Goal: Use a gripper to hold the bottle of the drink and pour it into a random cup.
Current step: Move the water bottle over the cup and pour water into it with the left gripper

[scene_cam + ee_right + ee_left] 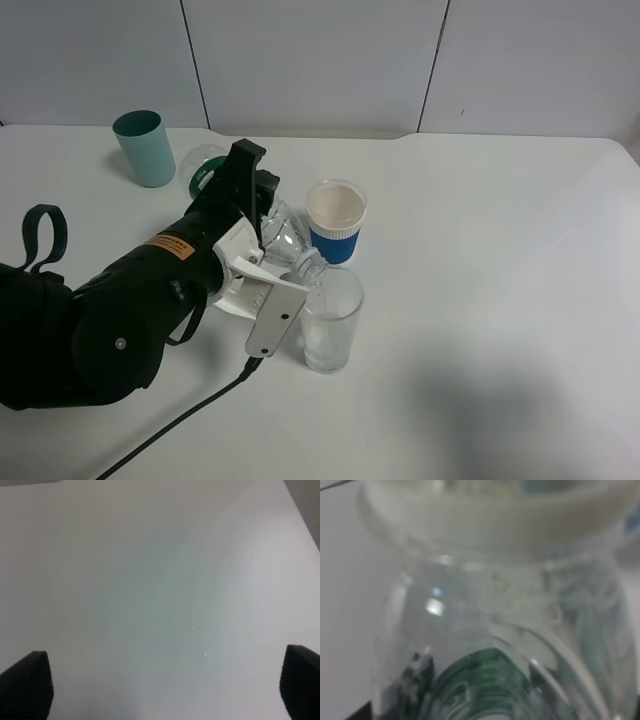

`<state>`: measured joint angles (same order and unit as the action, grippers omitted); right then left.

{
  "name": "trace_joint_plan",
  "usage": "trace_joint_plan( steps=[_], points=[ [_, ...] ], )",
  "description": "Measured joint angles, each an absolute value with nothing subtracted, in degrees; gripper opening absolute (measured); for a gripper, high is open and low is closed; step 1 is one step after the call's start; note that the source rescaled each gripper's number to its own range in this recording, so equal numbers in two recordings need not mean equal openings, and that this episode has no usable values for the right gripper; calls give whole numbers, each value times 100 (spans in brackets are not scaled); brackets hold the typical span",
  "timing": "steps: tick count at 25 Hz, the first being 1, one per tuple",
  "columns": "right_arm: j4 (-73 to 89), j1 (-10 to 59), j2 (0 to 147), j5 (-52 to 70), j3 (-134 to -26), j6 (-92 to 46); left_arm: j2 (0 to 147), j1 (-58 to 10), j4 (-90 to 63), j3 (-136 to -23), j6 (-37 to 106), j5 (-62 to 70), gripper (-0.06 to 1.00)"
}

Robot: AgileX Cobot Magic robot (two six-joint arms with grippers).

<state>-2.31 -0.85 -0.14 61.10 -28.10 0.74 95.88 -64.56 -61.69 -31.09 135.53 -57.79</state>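
Note:
The gripper, a bulky black handheld device with an orange label and a white jaw piece, reaches in from the left. It is shut on the clear bottle. The bottle is tilted, with its green-labelled end raised behind the device and its open neck at the rim of the tall clear glass. Some clear liquid shows in the glass. The left wrist view is filled by the blurred bottle and its green label. My right gripper is open over bare table and does not show in the exterior view.
A white paper cup with a blue sleeve stands just behind the glass, close to the bottle. A teal tumbler stands at the back left. The device's black cable runs toward the front edge of the white table.

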Motion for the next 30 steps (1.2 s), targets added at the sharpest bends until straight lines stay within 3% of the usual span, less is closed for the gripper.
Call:
trace_joint_plan(
  steps=[30],
  points=[
    [-231,-85,-14,6110,-2810,74,9588,-6456,-6169,-3109,13729,-5783,2]
  ],
)
